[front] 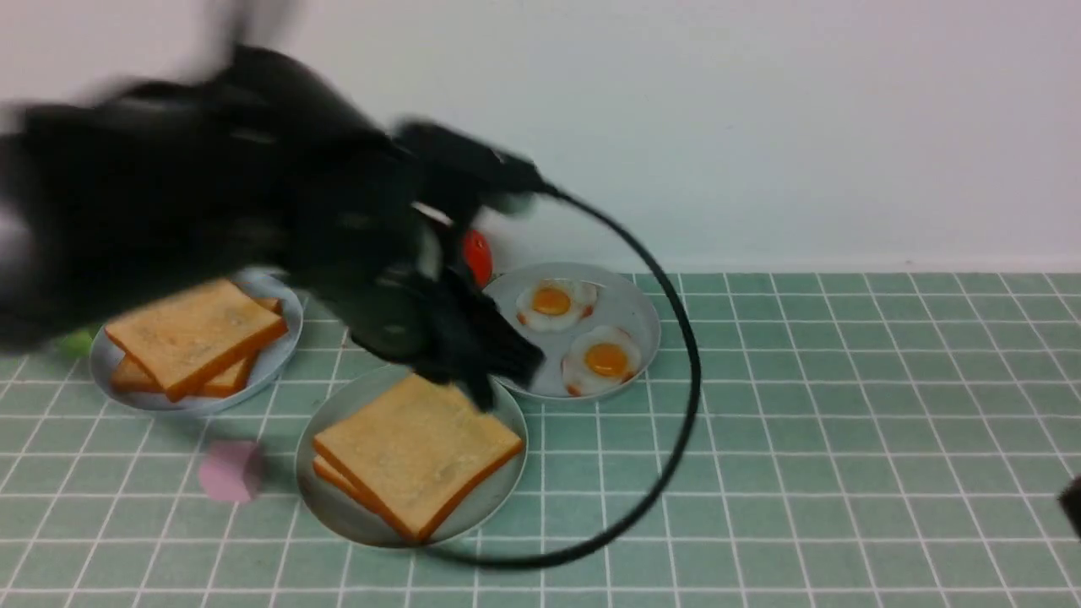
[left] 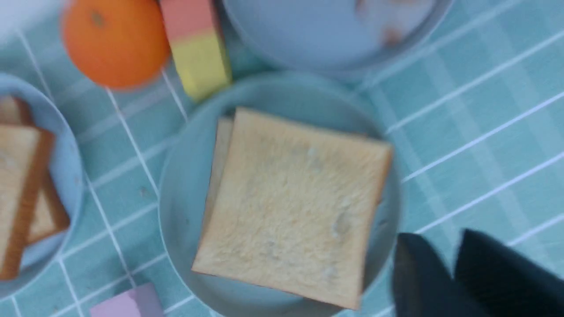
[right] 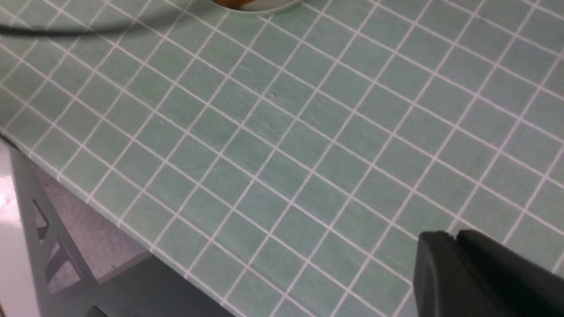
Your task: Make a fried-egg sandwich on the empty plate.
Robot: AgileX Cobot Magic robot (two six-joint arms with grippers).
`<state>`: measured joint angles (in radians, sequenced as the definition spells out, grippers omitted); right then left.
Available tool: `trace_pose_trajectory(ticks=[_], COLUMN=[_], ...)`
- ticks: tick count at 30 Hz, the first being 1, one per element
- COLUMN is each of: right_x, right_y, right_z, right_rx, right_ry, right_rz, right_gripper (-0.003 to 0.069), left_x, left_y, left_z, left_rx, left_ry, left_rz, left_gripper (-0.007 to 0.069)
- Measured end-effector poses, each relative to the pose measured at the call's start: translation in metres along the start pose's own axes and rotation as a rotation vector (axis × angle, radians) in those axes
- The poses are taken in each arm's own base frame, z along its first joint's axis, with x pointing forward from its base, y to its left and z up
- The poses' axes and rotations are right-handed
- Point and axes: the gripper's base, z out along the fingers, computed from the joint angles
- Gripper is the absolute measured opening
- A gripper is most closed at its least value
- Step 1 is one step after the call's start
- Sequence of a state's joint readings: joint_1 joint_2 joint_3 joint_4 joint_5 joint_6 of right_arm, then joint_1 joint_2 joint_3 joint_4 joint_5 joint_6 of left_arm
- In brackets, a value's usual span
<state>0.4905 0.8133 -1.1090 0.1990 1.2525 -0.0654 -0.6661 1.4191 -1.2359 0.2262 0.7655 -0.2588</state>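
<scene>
Golden toast stacked on the mint-green plate.
The two slices lie skewed; any egg between them is hidden. The left gripper, fingers nearly together and empty, hangs over the far corner and could knock the top slice askew, or its cable could snag the rim. The right gripper, closed and empty, sits well apart.

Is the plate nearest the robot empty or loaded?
Loaded: two toast slices lie stacked on the plate, the top one skewed over the lower. What lies between them, cannot tell.
</scene>
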Motion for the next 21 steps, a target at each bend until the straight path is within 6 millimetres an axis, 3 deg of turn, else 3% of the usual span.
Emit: trace_pose_trajectory(ticks=[2, 3, 4, 6, 7, 9, 12, 16, 21], right_x=[0.006, 0.012, 0.013, 0.031, 0.038, 0.058, 0.082, 0.104, 0.113], right_y=[0.001, 0.001, 0.001, -0.001, -0.002, -0.005, -0.009, -0.014, -0.02], right_z=[-0.011, -0.02, -0.022, -0.039, -0.044, -0.049, -0.048, -0.038, -0.012], right_rx=[0.016, 0.034, 0.036, 0.086, 0.104, 0.148, 0.183, 0.194, 0.173], right_ry=[-0.038, -0.073, -0.08, -0.155, -0.178, -0.226, -0.286, -0.379, -0.479], right_rz=[0.01, 0.017, 0.021, 0.033, 0.04, 0.07, 0.118, 0.177, 0.252], right_gripper=[0.0068, 0.0068, 0.0068, 0.0058, 0.0049, 0.0015, -0.0006, -0.0006, -0.0003], left_x=[0.014, 0.029, 0.031, 0.073, 0.084, 0.124, 0.17, 0.205, 0.235], left_y=[0.003, 0.006, 0.006, 0.01, 0.011, 0.015, 0.019, 0.022, 0.025], left_z=[-0.026, -0.052, -0.055, -0.081, -0.091, -0.103, -0.107, -0.108, -0.109], left_rx=[0.039, 0.076, 0.081, 0.153, 0.173, 0.221, 0.267, 0.303, 0.324], left_ry=[-0.089, -0.186, -0.2, -0.352, -0.408, -0.546, -0.7, -0.832, -0.955], left_rz=[-0.027, -0.053, -0.056, -0.106, -0.123, -0.158, -0.199, -0.233, -0.244], left_gripper=[-0.0003, -0.0013, -0.0013, -0.0013, -0.0013, -0.0013, -0.0013, -0.0013, -0.0013])
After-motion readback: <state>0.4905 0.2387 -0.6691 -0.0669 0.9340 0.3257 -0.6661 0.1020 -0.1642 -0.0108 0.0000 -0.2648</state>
